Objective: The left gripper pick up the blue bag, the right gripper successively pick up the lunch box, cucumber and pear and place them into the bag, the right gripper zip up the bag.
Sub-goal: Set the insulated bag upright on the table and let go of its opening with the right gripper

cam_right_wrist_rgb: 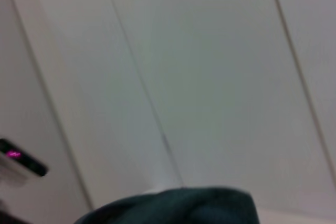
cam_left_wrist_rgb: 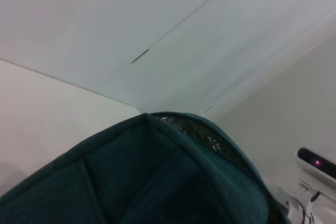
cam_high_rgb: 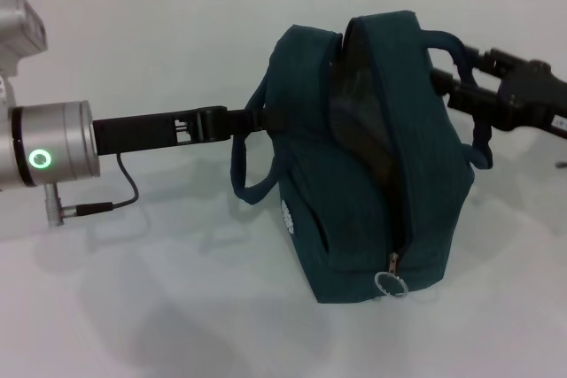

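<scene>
On white table (cam_high_rgb: 133, 307), blue bag (cam_high_rgb: 363, 183) between left end effector (cam_high_rgb: 257, 119), right end effector (cam_high_rgb: 447, 81)

Bright, even overhead light; soft shadow pools under blue bag (cam_high_rgb: 372, 174) on white table (cam_high_rgb: 133, 307). Right wrist view blurred, bag fabric out of focus.

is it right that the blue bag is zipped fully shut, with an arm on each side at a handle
Not quite. In the head view the blue bag gapes open along the top, its zipper pull down at the near end. The rest holds: the left gripper and right gripper are each at a handle.
</scene>
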Robot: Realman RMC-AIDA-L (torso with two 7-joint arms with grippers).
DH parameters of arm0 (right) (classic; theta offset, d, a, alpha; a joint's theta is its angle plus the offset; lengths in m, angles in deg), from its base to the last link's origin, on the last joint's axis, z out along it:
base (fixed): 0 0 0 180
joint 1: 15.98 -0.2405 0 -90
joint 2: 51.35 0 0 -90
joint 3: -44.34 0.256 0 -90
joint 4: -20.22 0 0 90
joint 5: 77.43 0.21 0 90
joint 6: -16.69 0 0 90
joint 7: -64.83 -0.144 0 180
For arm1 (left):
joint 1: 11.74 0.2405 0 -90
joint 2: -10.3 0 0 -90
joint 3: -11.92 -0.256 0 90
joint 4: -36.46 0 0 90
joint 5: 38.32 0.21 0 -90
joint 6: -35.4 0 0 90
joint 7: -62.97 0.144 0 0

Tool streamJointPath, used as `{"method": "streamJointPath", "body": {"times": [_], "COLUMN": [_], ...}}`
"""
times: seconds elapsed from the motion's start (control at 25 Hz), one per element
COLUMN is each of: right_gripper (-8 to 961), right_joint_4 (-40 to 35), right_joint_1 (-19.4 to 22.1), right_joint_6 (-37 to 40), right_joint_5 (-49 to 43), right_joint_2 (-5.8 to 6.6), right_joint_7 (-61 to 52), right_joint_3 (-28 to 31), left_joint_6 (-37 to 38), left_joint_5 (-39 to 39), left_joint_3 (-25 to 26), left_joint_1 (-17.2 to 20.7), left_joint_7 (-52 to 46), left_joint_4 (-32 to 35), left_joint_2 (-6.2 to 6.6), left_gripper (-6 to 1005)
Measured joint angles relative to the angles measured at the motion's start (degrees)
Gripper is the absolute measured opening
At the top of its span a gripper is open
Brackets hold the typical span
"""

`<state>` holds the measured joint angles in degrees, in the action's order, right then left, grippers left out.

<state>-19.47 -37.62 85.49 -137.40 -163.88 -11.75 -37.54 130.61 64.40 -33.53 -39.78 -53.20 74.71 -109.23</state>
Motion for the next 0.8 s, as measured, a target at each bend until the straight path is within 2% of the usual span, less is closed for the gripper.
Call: {"method": "streamJointPath", "body": {"times": [0.16,0.24,0.48,0.72,0.8], "right_gripper": [692,692,692,692,692], "right_joint_4": [0.5,0.5,0.5,0.8,1.4], "right_joint_1": [0.5,1.6,5.2,4.5,3.6], "right_joint_6": [4.5,7.8,21.2,36.1,37.7], "right_joint_5": [-2.0,-2.0,-2.4,-8.9,-11.4], "right_joint_2": [1.55,1.83,0.35,0.26,0.06], "right_joint_7": [-5.1,-5.3,2.4,8.6,8.7], "right_joint_3": [0.1,1.7,9.7,10.5,10.5], "left_joint_6": [-0.9,-1.1,-1.5,-2.7,-2.8], "left_joint_5": [0.0,-0.1,-0.1,-0.1,-0.2], "left_joint_3": [0.0,0.0,0.0,0.0,0.0], "left_joint_1": [0.2,0.3,0.3,0.0,-0.2], "left_joint_7": [0.7,1.3,2.3,2.4,2.4], "left_joint_4": [-0.3,-0.9,-1.4,-1.9,-2.1], "left_joint_2": [0.01,0.07,0.16,0.11,0.12], "left_gripper": [91,91,92,92,92]}}
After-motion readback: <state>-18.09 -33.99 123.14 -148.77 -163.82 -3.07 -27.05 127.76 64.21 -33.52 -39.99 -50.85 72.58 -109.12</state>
